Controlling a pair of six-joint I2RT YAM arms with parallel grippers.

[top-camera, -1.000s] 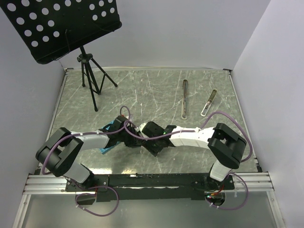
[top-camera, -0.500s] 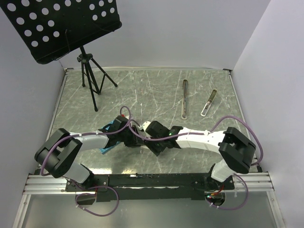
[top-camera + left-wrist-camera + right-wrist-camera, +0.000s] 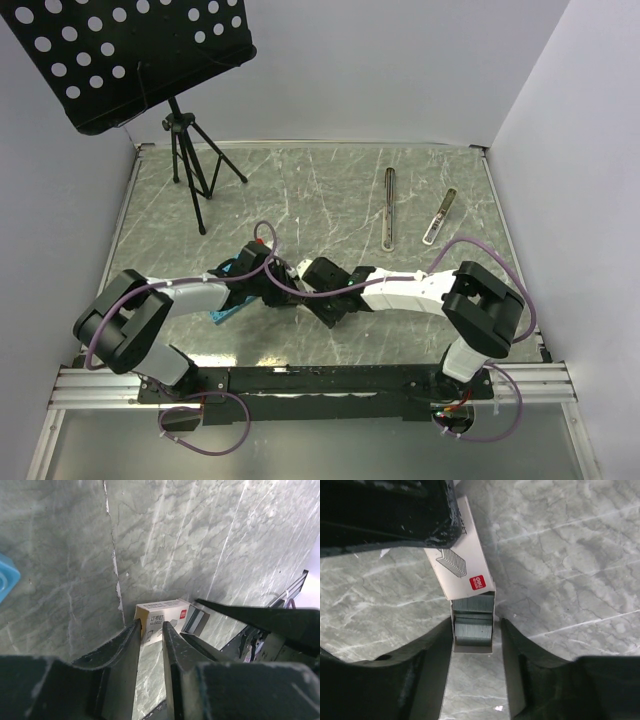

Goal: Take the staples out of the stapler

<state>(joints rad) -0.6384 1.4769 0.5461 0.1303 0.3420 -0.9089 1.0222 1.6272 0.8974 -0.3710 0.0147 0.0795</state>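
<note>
Cardboard box (image 3: 457, 565) was pinched by the left gripper (image 3: 150, 625), its tray (image 3: 473, 614) flanked by the right gripper (image 3: 474, 635), grip unclear, while the stapler (image 3: 388, 208) was laid far right, lengthwise near-to-far, nearer the right gripper.

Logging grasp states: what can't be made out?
- Top view: staple box nearly hidden under left arm and right arm.
- Left wrist: whether the left claw grips or only presses the box; fingertips cover the contact.
- Right wrist: whether the right claw pinches the tray or brackets it.
- Top view: blue plate mostly under the left arm.
</note>
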